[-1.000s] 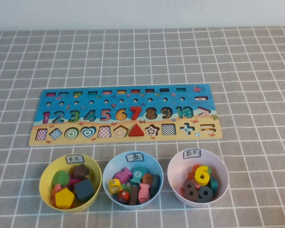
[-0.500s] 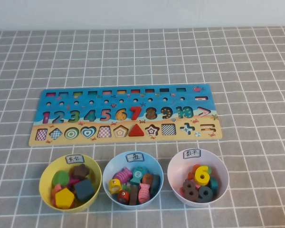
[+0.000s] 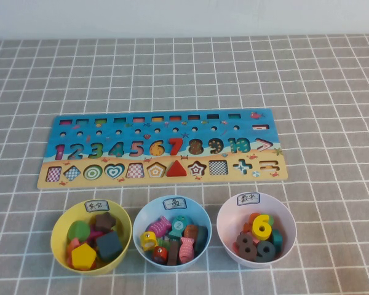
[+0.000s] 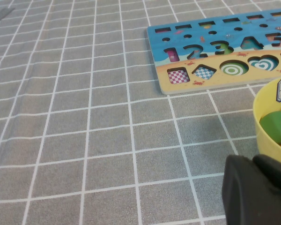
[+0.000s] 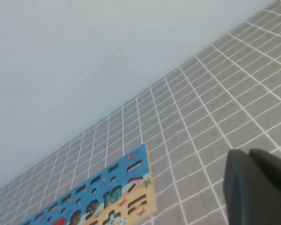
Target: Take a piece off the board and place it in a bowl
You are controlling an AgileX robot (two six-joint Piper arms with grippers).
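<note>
The long painted wooden puzzle board (image 3: 162, 147) looks matt; the round yellow plastic bowl (image 3: 63, 246) smooth; the grey checked cloth (image 3: 320, 92) woven.

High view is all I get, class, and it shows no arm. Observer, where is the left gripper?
Observer: The left gripper is well above the cloth, some way left of the yellow bowl, out past the board's number-1 end.
Operator: And the right gripper?
Observer: The right gripper is shut, off the board's maths-sign end, with its camera facing the back wall.
</note>
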